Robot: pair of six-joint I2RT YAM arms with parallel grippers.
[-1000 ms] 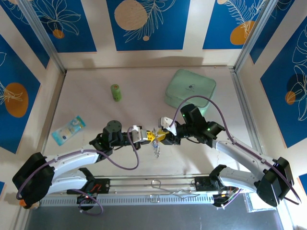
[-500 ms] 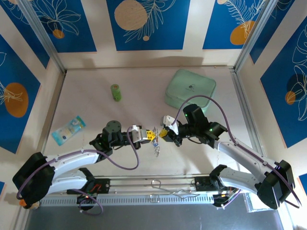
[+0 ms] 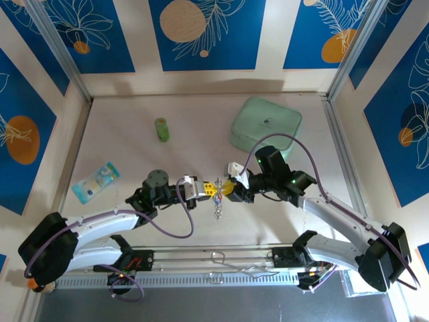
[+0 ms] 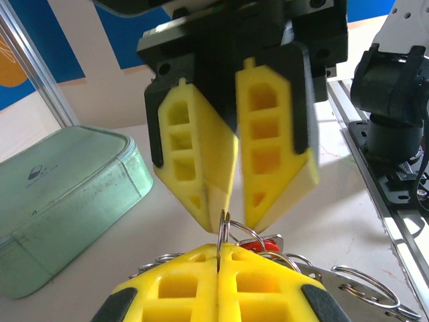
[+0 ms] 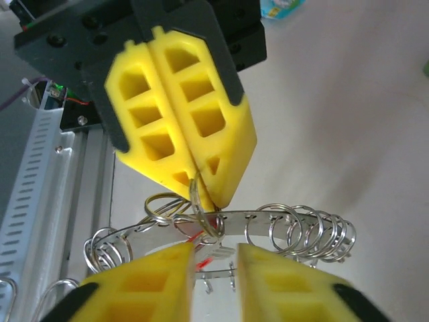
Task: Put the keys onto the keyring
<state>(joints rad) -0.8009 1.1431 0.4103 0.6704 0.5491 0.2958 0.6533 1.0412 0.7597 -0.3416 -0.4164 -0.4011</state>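
Observation:
My left gripper (image 3: 210, 188) (image 4: 220, 251) is shut on one small split ring (image 4: 223, 228) of the keyring (image 3: 218, 204), held above the table's middle. The keyring (image 5: 295, 221) is a thin metal band fringed with several wire loops, and it hangs below the fingers. My right gripper (image 3: 226, 188) (image 5: 216, 251) faces the left one tip to tip and is open, its fingers on either side of the pinched ring. A silvery key with a red tag (image 4: 258, 246) (image 5: 213, 257) hangs at the band just under the ring. The blue-tagged key hangs just below the grippers.
A pale green case (image 3: 265, 123) (image 4: 60, 194) lies at the back right. A small green cylinder (image 3: 161, 129) stands at the back left, and a blue-and-white packet (image 3: 96, 181) lies at the left. A metal rail (image 3: 214, 258) runs along the near edge.
The right gripper drew back a little, then came in again to the left gripper's tips. The left gripper kept its hold, and the keyring still hangs below it.

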